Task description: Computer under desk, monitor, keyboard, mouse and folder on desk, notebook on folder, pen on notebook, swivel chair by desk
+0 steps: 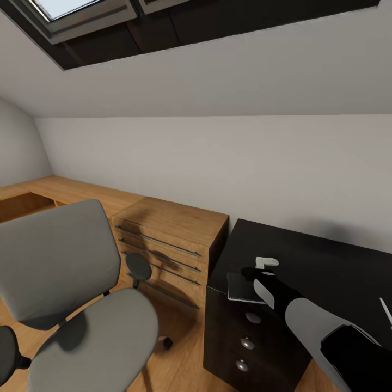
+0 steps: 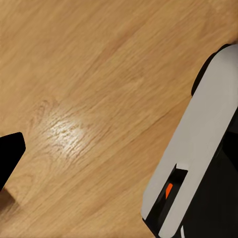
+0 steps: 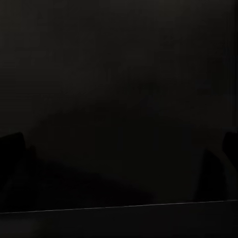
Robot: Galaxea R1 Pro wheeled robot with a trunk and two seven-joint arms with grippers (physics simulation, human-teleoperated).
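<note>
The right arm point(image 1: 321, 326) is reaching in from the five o'clock corner of the head view, its grey and black sleeve running up toward the middle of the black desk top point(image 1: 326, 261). The right gripper point(image 1: 260, 276) is hovering at the desk's near left corner, over or at the far edge of the notebook point(image 1: 243, 287), a thin grey rectangle with a pale edge that is lying flat on the desk. Whether the fingers are touching or gripping the notebook I cannot tell; a small white piece point(image 1: 267, 262) is showing just past the gripper at its twelve o'clock. In the right wrist view the picture is almost wholly dark, with two dim finger shapes standing apart at either side over the desk top, so the jaws are looking spread, and nothing is showing between them.

At four o'clock, at the picture's edge, a thin white stick, the pen point(image 1: 386, 312), is lying on the desk. Below the notebook, dark drawers with round silver knobs point(image 1: 247, 343) are facing the floor. At nine o'clock of the desk a light wood cabinet point(image 1: 169, 245) with long bar handles is standing against the sloped wall point(image 1: 218, 163). The swivel chair point(image 1: 76, 305), grey seat bare, is standing at seven o'clock.

In the left wrist view, one black fingertip point(image 2: 9, 154) of the left gripper is hanging over the wood floor point(image 2: 99, 74) beside the robot's white base point(image 2: 198, 158); how wide that gripper is standing I cannot tell.
</note>
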